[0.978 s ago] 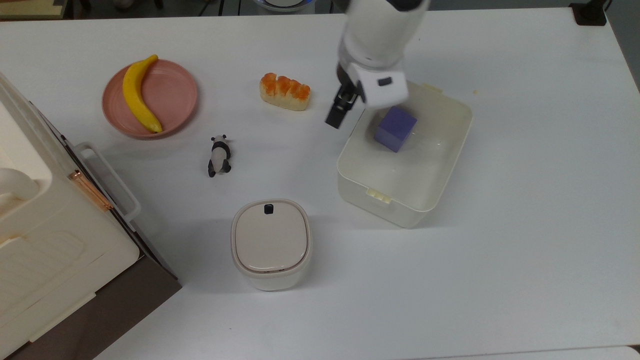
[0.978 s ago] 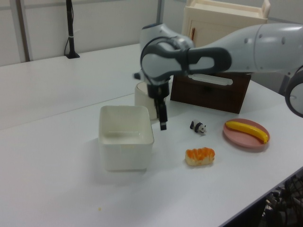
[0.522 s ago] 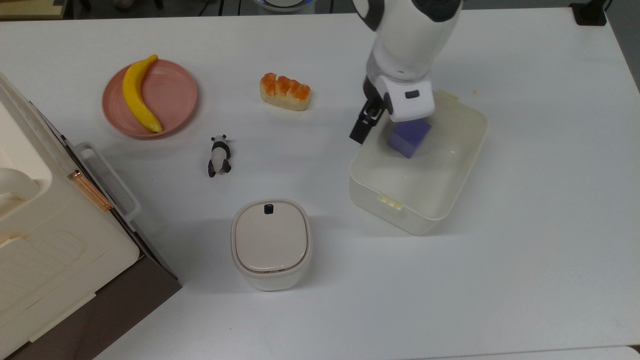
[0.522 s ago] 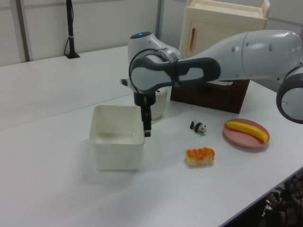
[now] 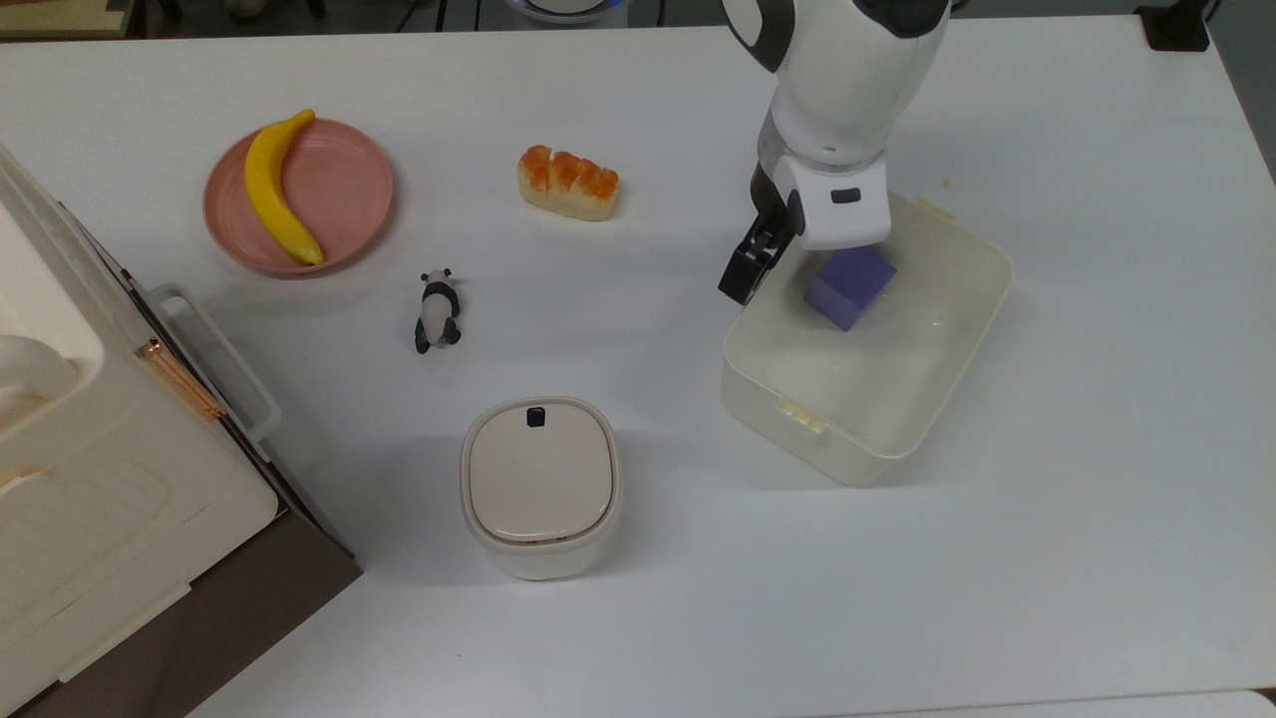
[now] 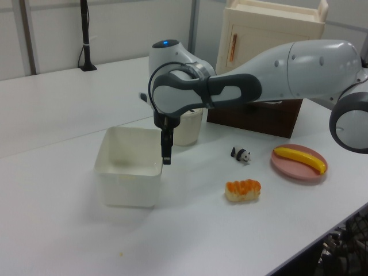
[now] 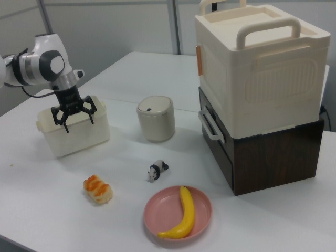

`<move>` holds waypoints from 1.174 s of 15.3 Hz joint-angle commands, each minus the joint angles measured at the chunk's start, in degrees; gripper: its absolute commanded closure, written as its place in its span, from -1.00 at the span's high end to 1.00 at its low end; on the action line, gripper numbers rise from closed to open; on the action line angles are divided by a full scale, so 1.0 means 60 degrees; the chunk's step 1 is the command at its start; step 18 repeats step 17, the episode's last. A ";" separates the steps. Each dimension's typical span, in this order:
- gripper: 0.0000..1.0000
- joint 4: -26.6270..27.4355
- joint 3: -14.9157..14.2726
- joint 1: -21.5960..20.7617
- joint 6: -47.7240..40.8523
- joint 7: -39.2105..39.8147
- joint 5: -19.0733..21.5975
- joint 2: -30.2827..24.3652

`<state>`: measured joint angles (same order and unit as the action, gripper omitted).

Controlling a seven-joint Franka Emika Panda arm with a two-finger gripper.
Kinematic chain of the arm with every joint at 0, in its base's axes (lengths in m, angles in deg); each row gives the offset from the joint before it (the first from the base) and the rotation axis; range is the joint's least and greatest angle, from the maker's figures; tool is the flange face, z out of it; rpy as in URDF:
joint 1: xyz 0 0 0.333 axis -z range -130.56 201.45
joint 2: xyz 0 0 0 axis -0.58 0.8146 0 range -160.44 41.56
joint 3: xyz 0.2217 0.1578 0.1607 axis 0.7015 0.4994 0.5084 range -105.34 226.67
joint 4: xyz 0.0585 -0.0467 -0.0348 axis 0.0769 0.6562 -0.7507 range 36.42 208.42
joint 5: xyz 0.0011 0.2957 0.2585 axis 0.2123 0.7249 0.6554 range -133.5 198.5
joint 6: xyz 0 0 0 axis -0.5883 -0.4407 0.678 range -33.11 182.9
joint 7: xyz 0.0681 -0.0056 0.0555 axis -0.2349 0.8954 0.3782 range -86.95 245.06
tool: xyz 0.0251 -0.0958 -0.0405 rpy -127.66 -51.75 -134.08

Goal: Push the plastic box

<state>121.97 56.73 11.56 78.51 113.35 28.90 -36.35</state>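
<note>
The plastic box is a lidless cream-white tub standing at the top view's right centre, and it also shows in the left view and the right view. A purple cube lies inside it. My gripper hangs upright and open, its black fingertips pressed against the outside of the box's long wall, on the top view's left of that wall. In the left view my gripper touches the box's right-hand corner. Nothing is held between the fingers.
Left of the box in the top view lie a bread loaf, a toy panda and a pink plate with a banana. A small lidded container stands in front. A big cream case fills the left edge.
The plastic box has slid toward the top view's right and slightly down, with the cube inside it. My open gripper moved the same way, staying against its wall.
</note>
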 commanded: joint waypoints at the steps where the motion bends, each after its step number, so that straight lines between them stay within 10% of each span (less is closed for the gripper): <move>1: 1.00 0.0177 -0.0223 0.0186 -0.0969 -0.0223 -0.0015 -0.0945; 9: 1.00 0.0119 -0.0267 0.1607 -0.2234 -0.5578 0.0000 -0.2178; 18: 1.00 0.0075 -0.0267 0.2443 -0.1737 -0.5995 0.0321 -0.2222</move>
